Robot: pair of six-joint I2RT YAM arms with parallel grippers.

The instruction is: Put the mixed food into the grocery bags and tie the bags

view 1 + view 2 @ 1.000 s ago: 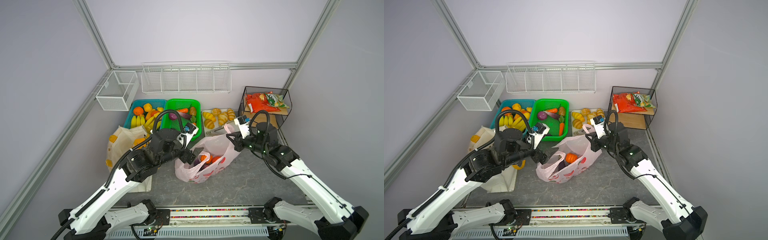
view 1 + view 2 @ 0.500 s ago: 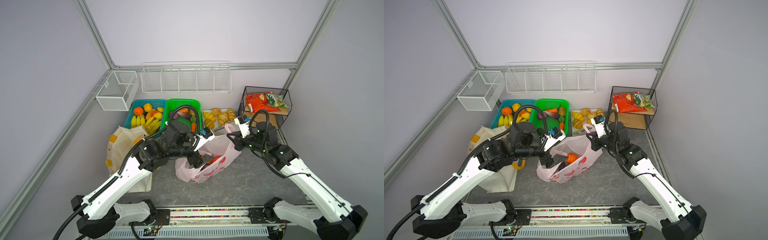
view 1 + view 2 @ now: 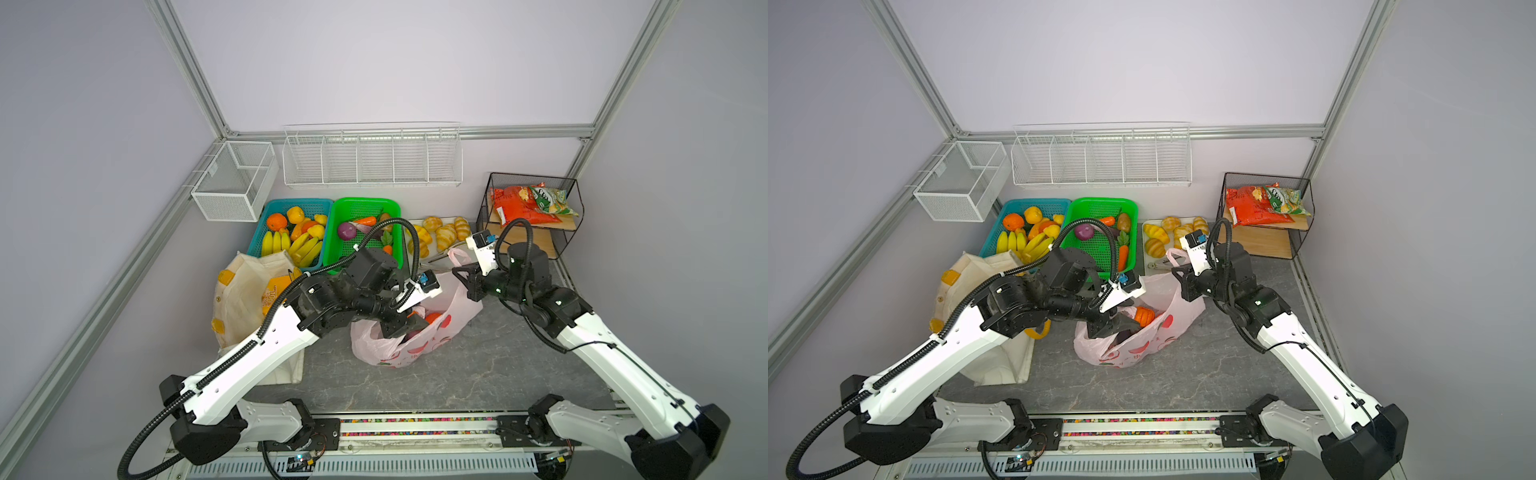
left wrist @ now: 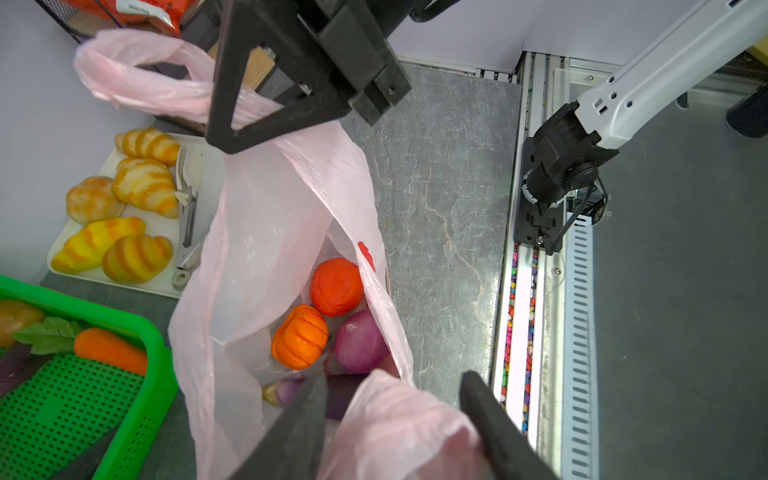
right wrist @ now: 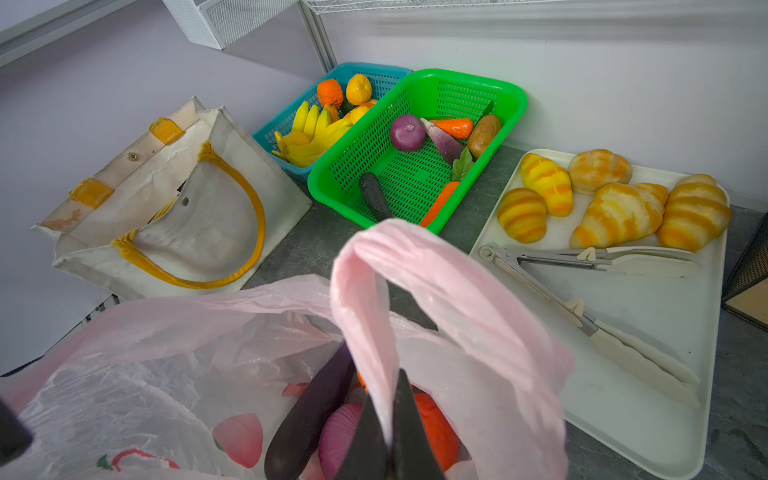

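While the pink bag (image 3: 415, 349) is stood at the centre of the table (image 3: 519, 365), its far handle (image 5: 415, 282) at 1 o'clock is pinched in the closed right gripper (image 5: 389, 415). Its near handle (image 4: 399, 419) is straddled by the left gripper (image 4: 395, 384), jaws apart; clamping cannot be judged. Inside are stowed tomato (image 4: 336, 286), pumpkin (image 4: 300, 336), onion (image 4: 360, 343), eggplant (image 5: 309, 415). Cream tote (image 3: 241, 291) is seen at 9 o'clock.

A translucent pink bag (image 4: 266, 232) bears red apple prints. Inside it lie an orange ribbed pumpkin (image 4: 300, 337), a red tomato (image 4: 336, 286) and a purple onion (image 4: 360, 343).
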